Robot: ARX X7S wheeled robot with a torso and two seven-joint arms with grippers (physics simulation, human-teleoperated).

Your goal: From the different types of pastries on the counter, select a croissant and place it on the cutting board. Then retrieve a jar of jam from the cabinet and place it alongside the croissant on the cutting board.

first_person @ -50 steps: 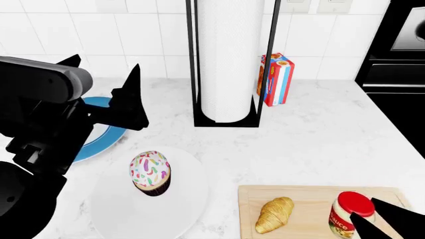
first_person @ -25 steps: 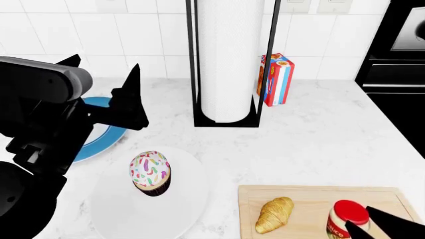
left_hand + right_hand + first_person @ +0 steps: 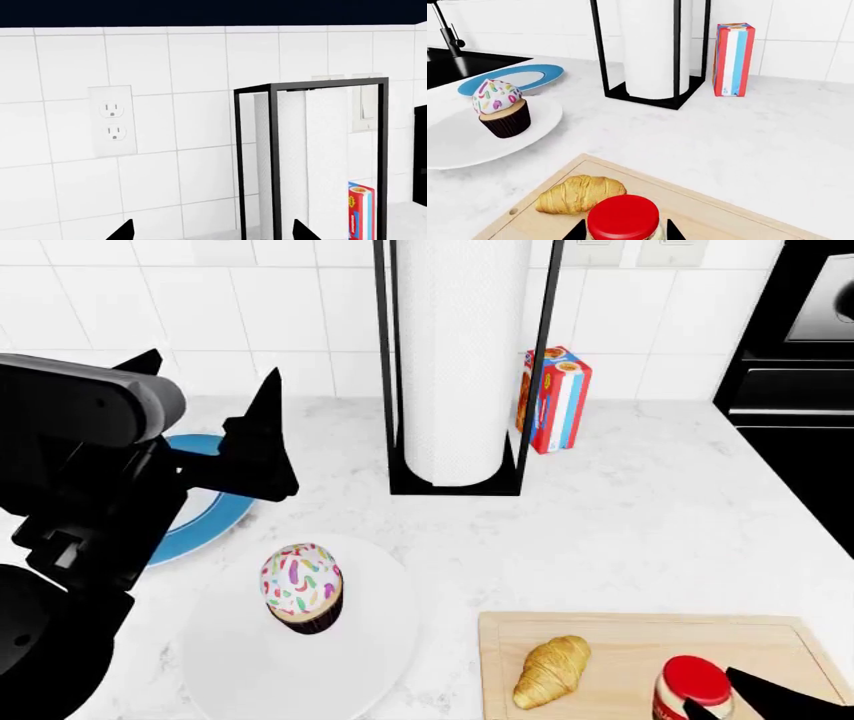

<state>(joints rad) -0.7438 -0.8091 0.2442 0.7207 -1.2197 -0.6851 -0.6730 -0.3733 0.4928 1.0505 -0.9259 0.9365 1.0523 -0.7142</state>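
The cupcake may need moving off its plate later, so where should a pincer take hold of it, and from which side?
Grip the cupcake by its dark wrapper, low on opposite sides, not the frosting. It stands upright near the middle of the white plate, its wrapper exposed all round. Coming from above with the jaws straddling the frosted dome looks best, since the plate's rim would probably hinder a low sideways approach.

Left arm point(image 3: 74, 470): matte black, bulky rounded housings, grey-lit cylindrical top segment. Left gripper point(image 3: 200, 415): black pointed triangular fingers. Right gripper point(image 3: 781, 702): black wedge-shaped tips.
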